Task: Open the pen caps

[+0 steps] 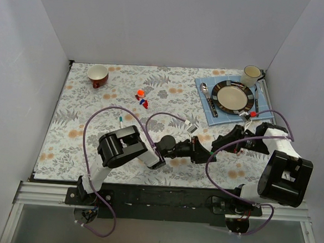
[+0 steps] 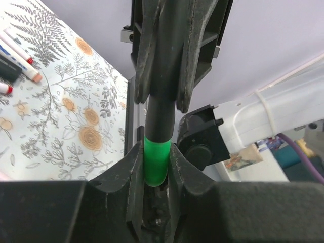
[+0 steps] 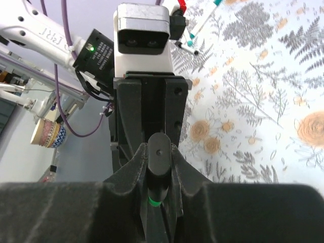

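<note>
While both tools grip, green-capped marker (image 2: 156, 152) between

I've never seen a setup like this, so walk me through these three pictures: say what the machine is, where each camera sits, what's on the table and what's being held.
Two black robot arms are bolted at the near edge of a table with a leaf-print cloth. The overhead picture looks down from behind them. The other two come from cameras on each wrist, so the dark shapes at the bottom are that arm's own fingers.

On the table lie a red cup, a few loose pen caps, and a plate with cutlery and a mug on a blue mat.

The left gripper and right gripper meet mid-table, both clamped on one black marker: the left on its green cap, the right on the barrel.
</note>
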Robot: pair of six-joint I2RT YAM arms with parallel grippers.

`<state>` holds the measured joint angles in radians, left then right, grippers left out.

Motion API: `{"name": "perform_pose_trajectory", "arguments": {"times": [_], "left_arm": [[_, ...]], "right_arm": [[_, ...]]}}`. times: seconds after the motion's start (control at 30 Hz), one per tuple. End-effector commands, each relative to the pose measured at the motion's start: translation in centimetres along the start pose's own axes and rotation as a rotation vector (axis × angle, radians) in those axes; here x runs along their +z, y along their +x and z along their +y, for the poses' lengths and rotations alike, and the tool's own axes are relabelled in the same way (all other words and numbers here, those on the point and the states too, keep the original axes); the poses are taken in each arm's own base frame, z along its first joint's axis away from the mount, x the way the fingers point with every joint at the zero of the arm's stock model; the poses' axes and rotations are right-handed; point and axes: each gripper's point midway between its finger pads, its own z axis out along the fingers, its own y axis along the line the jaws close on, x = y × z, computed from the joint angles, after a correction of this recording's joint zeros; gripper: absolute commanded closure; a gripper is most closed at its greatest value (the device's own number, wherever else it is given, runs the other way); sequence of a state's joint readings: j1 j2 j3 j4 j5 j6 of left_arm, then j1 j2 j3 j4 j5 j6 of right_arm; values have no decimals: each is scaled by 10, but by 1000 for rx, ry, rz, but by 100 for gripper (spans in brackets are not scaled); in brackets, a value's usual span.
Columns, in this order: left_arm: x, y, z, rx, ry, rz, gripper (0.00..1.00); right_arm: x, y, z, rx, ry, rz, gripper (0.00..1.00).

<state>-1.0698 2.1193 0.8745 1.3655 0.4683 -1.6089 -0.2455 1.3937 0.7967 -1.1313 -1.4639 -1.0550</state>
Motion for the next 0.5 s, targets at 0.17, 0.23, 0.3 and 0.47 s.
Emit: {"name": "perform_pose_trajectory", "arguments": {"times": [0.17, 0.23, 0.3, 0.47], "left_arm": [[-46, 75, -32, -234, 76, 186, 100], [-47, 79, -32, -242, 80, 208, 100], [-46, 81, -33, -243, 84, 227, 100], [-51, 92, -32, -235, 81, 292, 100]], "right_arm": [[-22, -70, 9, -352, 45, -261, 99], [-26, -71, 6, -338, 57, -270, 99], [-27, -72, 5, -330, 64, -275, 99], [-32, -74, 1, -317, 80, -287, 99]]}}
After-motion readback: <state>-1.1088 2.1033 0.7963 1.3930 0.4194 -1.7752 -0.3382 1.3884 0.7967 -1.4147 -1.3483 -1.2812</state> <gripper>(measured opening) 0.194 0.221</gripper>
